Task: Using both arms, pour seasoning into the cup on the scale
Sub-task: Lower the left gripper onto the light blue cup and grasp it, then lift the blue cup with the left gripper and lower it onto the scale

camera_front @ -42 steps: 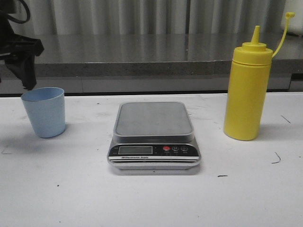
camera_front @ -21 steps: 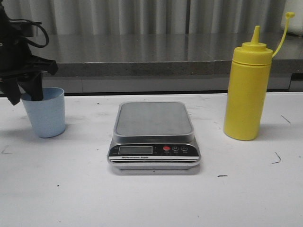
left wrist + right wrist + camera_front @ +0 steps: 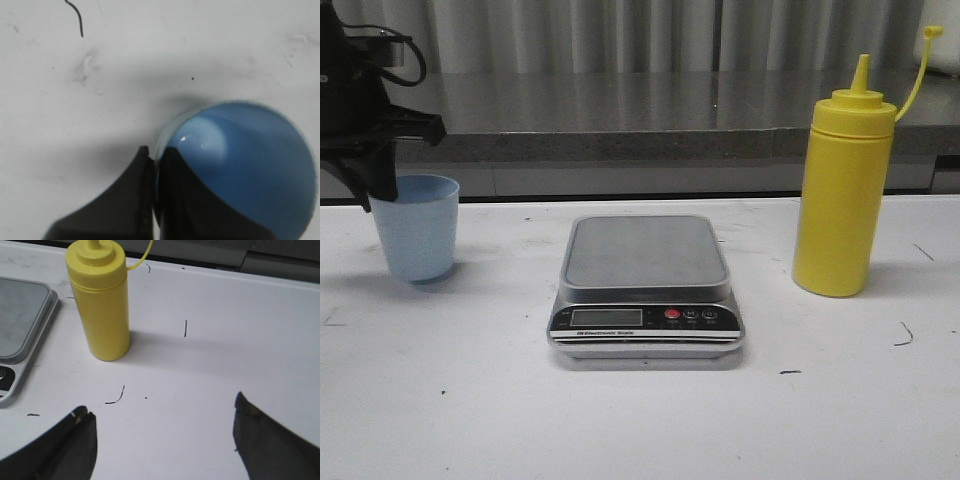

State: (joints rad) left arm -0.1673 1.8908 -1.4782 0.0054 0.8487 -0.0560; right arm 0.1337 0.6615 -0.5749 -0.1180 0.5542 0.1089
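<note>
Now the left claw [image 3: 156, 187] has closed on the cup [image 3: 416, 228] rim, one finger inside, and tipped it slightly; transfer to the scale [image 3: 645, 285] can begin. Right claw [image 3: 162, 435] gapes wide, empty, seasoning [image 3: 99, 299] just ahead.

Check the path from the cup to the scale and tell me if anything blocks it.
Nothing visible blocks it. The cup, pinched at its rim by the left gripper, is left of the scale, with only bare table between them. The scale's platform is empty. The bottle stands on the far side, right of the scale.
</note>
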